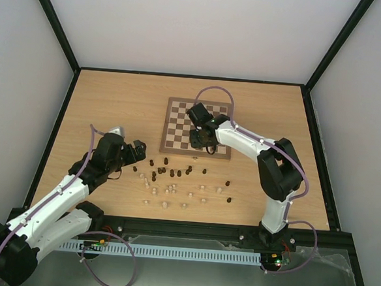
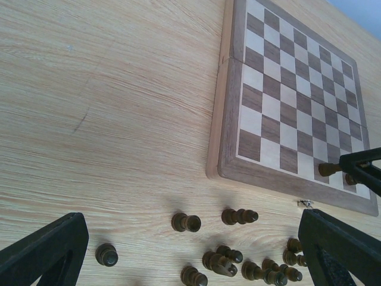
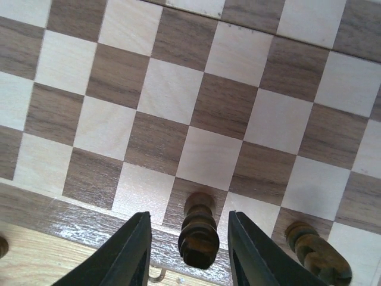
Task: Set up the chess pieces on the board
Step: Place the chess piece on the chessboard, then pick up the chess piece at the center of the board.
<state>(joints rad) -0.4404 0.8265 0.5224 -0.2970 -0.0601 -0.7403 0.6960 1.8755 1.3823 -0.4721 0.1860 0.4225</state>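
Right wrist view: our right gripper [image 3: 189, 221], fingers spread, straddles one of two dark chessmen [image 3: 198, 237] on the board [image 3: 172, 89]; left gripper [image 2: 191, 221] gapes empty; other chess pieces [image 2: 240, 216] lie unplaced.

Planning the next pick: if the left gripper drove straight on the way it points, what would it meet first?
Likely the dark chess pieces scattered on the tabletop between the left gripper's open jaws; the board lies beyond. Depth is unclear.
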